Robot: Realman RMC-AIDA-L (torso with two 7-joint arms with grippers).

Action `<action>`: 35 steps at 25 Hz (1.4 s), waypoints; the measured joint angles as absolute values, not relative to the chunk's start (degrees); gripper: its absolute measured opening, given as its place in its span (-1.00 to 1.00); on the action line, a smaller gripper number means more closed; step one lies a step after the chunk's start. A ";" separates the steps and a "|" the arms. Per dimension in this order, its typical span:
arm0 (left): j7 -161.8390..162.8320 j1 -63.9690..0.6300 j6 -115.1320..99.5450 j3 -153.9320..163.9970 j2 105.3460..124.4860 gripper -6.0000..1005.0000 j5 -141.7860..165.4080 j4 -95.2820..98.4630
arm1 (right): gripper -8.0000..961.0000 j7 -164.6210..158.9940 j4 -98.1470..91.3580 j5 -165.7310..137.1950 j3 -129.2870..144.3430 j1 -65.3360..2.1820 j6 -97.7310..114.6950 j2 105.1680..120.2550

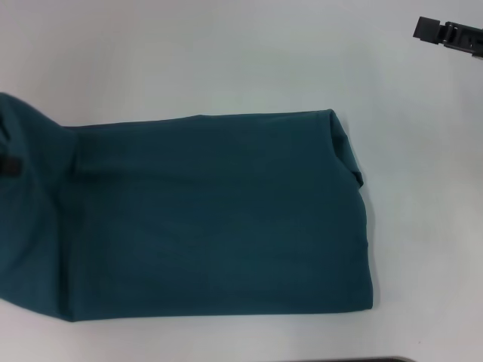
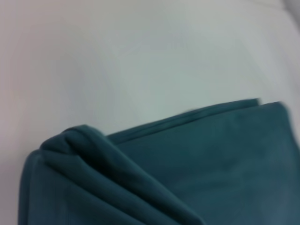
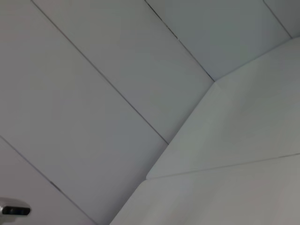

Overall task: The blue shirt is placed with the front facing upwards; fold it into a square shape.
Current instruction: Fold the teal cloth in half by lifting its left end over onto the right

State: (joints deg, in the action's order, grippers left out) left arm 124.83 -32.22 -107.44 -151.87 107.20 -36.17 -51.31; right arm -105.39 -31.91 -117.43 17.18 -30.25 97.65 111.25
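Observation:
The blue shirt [image 1: 219, 219] lies on the white table as a long folded band, plain teal side up, with no lettering showing. Its right end is uneven, with a turned flap at the far corner, and its left end bulges wider and runs off the picture. A small dark piece [image 1: 6, 164] sits on that left end; I cannot tell whether it is my left gripper or a label. The left wrist view looks closely at a folded shirt corner [image 2: 187, 168] with a bunched ridge. My right gripper [image 1: 447, 34] hangs at the far right, well away from the shirt.
White table [image 1: 226, 53] surrounds the shirt on the far side and the right. The right wrist view shows pale wall panels [image 3: 117, 70], a white surface and a small black-and-silver device. A dark strip [image 1: 339, 360] marks the near table edge.

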 joint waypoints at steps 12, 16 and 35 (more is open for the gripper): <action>126.34 -30.79 -113.06 -151.88 109.27 -0.91 -40.04 -58.77 | 0.66 -105.71 -31.89 -117.43 17.95 -29.71 97.60 111.26; 127.06 -30.71 -113.55 -151.49 108.39 -0.91 -39.65 -59.85 | 0.65 -106.11 -31.76 -117.42 18.31 -29.70 97.61 111.25; 134.90 -32.70 -117.54 -146.61 107.46 -0.91 -40.23 -67.21 | 0.65 -107.49 -31.91 -117.39 19.90 -31.65 97.02 110.94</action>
